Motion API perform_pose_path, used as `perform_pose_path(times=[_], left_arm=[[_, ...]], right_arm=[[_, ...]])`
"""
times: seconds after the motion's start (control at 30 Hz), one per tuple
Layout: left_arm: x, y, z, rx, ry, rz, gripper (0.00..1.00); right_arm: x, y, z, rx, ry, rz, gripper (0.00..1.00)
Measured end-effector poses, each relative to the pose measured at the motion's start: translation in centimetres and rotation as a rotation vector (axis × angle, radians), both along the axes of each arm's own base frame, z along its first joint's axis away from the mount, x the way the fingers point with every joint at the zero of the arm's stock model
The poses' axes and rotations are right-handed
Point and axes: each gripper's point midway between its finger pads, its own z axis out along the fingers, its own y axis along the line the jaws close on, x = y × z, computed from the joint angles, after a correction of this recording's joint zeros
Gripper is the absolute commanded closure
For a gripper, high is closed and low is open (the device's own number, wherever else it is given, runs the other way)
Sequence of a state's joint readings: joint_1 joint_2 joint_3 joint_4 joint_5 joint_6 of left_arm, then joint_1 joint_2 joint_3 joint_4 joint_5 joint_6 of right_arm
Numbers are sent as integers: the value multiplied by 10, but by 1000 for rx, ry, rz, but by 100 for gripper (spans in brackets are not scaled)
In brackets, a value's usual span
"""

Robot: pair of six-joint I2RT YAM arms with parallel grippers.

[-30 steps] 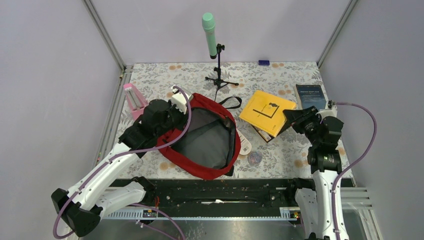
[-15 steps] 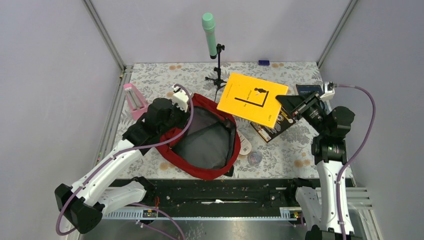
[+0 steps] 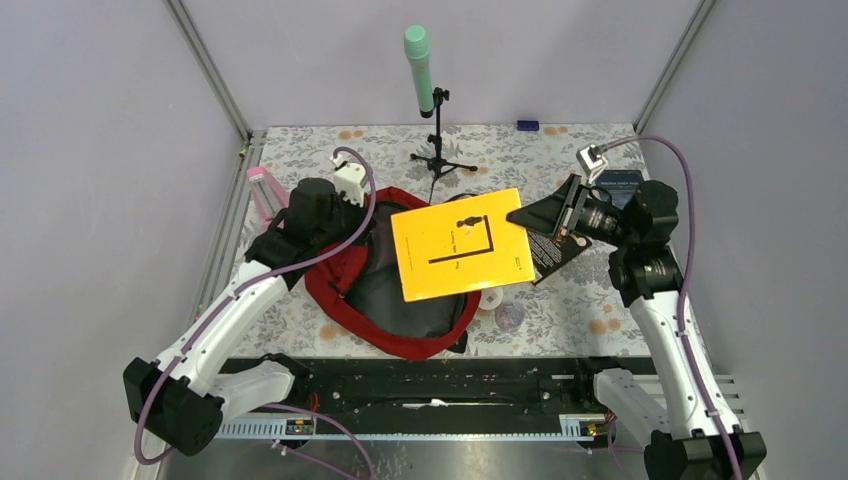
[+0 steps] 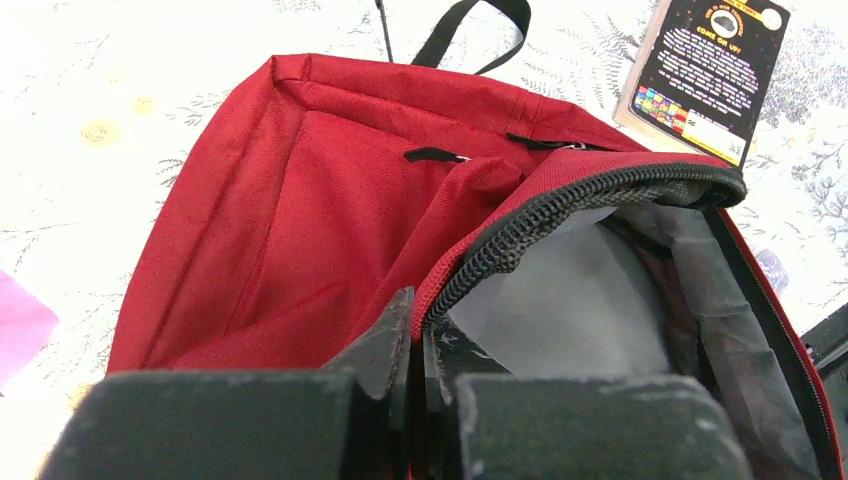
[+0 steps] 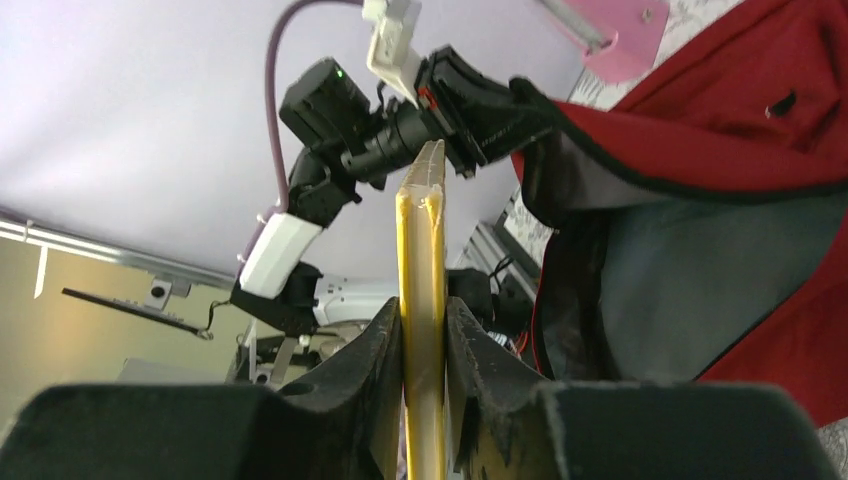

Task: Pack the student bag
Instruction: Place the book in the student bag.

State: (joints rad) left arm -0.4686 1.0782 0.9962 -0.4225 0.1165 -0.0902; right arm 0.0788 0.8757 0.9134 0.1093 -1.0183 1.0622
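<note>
On the table [image 3: 580,300], top view: student bag [image 3: 415,345] lies flat, mouth unzipped, grey lining showing. L gripper [image 3: 352,222] is pressed together on the bag's zip rim at its far-left edge and lifts it so the mouth gapes (left wrist view: jaws nip the red flap beside the zipper teeth). R gripper [image 3: 532,214] pinches a yellow book [image 3: 460,245] by one edge. The book is roughly level and hovers over the opening, not yet inside. A black book [image 3: 556,252] lies on the table near the bag. Step in hand, as judged: insertion. To do it well, tilt the book's free edge down toward the lining and slide it under the raised rim w/o snagging the zip. Let go only once most of it is inside, w/ the L side holding the rim high.
</note>
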Motion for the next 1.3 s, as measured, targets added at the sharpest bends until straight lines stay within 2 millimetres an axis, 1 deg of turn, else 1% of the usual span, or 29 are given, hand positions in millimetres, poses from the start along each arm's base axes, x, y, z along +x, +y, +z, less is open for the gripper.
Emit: perform_pose_path(times=[0.1,0.2,0.3,0.43,0.47,0.57,0.7,0.83,0.87,0.9,1.0,1.1,1.3], left_arm=[[2,3,0,-12,7,12,100],[2,4,2,-19,6,17,100],[1,5,6,-27,-6,17,100],[-1,5,15,-43,-35,16,100],[-2,6,17,-47,-42,14,100],[-4,4,22,-61,-58,3,100],[-11,1,26,-87,-76,-31,100],[-18,-6,30,-114,-83,-78,100],[-20,-8,31,-123,-83,-96,100],[-21,-11,32,-131,-85,-111,100],[-24,-16,36,-149,-91,-144,100],[-26,-18,37,-155,-89,-158,100],[-27,-20,38,-164,-93,-174,100]], right_arm=[[-4,11,-10,-16,32,60,100],[-4,21,-26,-42,78,87,100],[-9,28,-49,-73,140,100,100],[-11,32,-93,-131,265,69,100],[-10,32,-106,-150,305,51,100],[-7,28,-135,-187,380,-14,100],[-3,14,-180,-210,489,-170,100],[2,1,-215,-191,579,-323,100],[4,-2,-220,-180,594,-356,100],[7,-4,-224,-162,605,-395,100],[14,-8,-225,-116,611,-454,100],[28,-11,-216,-45,610,-517,100],[45,-11,-197,65,597,-568,100]])
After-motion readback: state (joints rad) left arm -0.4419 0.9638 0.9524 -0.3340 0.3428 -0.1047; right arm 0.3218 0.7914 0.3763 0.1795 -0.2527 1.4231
